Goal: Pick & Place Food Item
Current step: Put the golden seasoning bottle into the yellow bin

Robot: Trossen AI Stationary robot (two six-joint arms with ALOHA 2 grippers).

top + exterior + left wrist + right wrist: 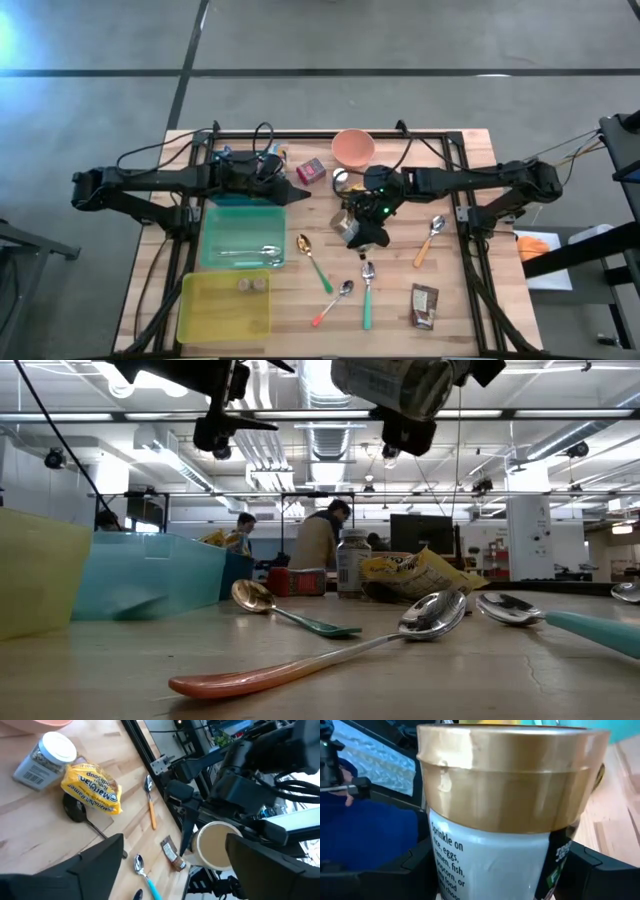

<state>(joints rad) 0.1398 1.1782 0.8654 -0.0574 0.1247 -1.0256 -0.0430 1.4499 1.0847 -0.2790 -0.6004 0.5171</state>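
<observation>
I see my right gripper clamped on a gold-lidded cylindrical seasoning jar, lifted off the wooden table at centre frame in the high view. My left gripper, left of centre above the teal bin, stands spread wide, holding nothing

Wooden table, 3 bins (blue, teal, yellow), 5 spoons, pink bowl, snack bar

An open-plan lab: exposed ceiling ducts, fluorescent lights, monitors, people at benches.
</observation>
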